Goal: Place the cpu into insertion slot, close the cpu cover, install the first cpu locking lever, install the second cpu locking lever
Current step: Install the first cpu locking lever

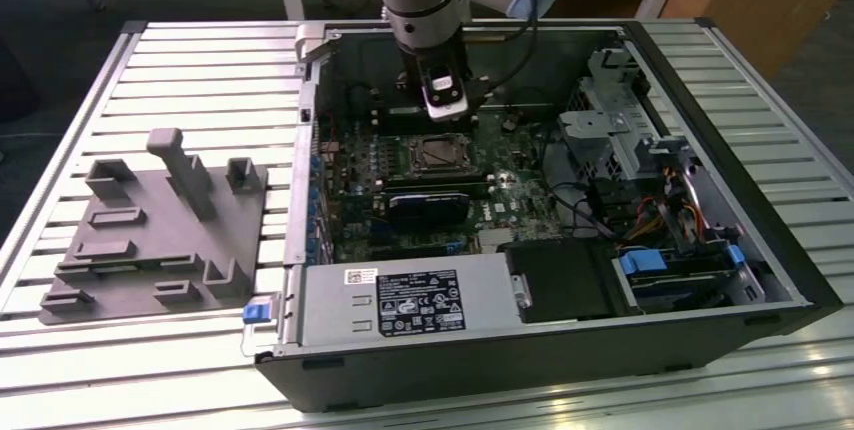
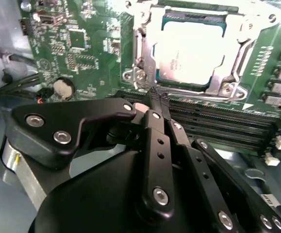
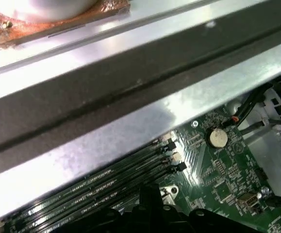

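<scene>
Second wrist view: cpu (image 2: 191,53) is seated in the insertion slot (image 2: 141,58) on the green motherboard (image 2: 77,43), with the cpu cover (image 2: 227,73) framing it. Tool (image 2: 158,99) has its fingers pinched together holding nothing, tips over the memory slots (image 2: 218,121) just beside the socket. Exterior view: tool (image 1: 445,110) hangs inside the open computer case (image 1: 747,250), just behind the socket.

Silvery cpu (image 2: 189,51) under grey cpu cover (image 2: 147,29), green motherboard (image 2: 82,43), black gripper (image 2: 158,99).
</scene>
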You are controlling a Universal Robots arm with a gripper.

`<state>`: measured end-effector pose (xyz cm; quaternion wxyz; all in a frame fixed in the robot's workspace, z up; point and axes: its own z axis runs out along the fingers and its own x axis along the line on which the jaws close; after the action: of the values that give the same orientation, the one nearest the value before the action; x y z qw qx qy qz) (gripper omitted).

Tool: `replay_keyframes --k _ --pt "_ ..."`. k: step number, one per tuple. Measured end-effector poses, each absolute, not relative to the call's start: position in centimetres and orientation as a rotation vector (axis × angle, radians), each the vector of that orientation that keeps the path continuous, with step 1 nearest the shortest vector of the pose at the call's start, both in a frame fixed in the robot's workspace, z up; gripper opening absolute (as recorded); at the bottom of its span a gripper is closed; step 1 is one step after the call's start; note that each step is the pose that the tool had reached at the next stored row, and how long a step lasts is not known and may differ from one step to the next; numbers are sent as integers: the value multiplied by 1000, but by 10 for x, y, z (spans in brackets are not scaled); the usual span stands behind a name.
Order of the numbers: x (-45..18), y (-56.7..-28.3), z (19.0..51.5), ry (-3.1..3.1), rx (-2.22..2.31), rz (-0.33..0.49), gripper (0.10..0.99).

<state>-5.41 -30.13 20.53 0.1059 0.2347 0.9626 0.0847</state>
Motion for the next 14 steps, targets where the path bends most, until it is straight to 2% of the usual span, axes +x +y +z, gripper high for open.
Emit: replay_keyframes --k 6,11,14 --pt "-54 -301 205 2856 692 185 106" --pt "-54 -300 204 2861 683 92 106" --pt "-54 -300 204 2864 683 83 106"
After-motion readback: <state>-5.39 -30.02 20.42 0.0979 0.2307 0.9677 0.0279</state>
